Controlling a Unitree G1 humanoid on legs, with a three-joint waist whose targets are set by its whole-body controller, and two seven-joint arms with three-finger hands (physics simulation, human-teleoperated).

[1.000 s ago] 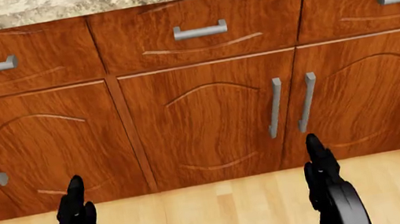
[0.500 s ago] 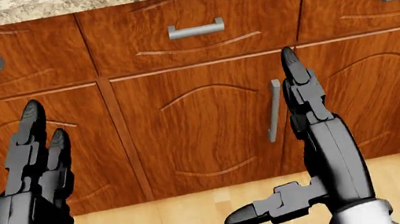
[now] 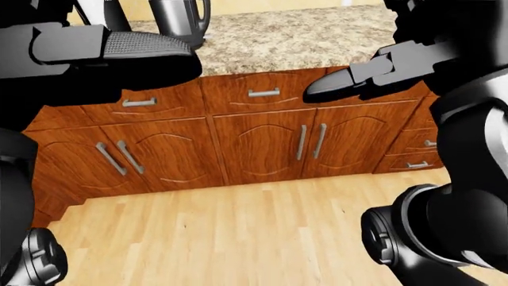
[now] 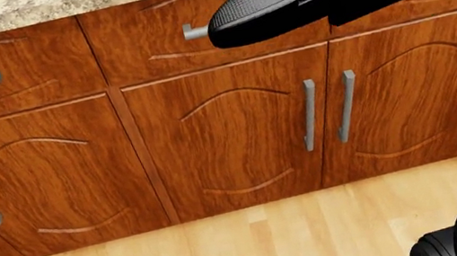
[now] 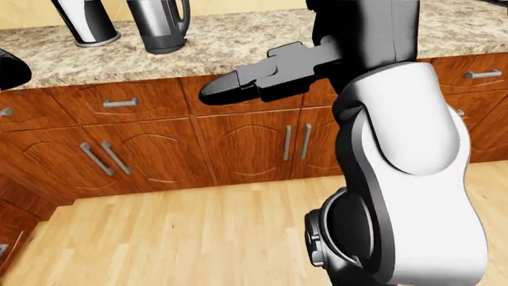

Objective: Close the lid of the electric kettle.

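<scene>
Right-eye view: I am looking over a counter (image 5: pixel 262 36) with both arms raised.
Left hand (image 3: pixel 119 44): showing one fingertip only; I cannot tell its pose.
Kettle (image 5: pixel 159 24): standing upper left on the counter, well apart from both hands; lid out of frame.
Handling: probably rigid, light-hinged; I am planning to press the lid top down.
Right hand (image 5: pixel 270 74): empty, thumb sticking out, fingers hidden.

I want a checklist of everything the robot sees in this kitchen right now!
Surface: speckled granite counter over wooden cabinets.
Job's things: electric kettle at the right-eye view's top; lid cut off, state unknown.
Clutter: a black-and-white appliance left of the kettle.
Grippers: right robot hand raised, thumb sticking out, fingers hidden, holding nothing; left robot hand raised, mostly cropped.
Cables: nothing seen.
Surroundings: light wood floor.
</scene>
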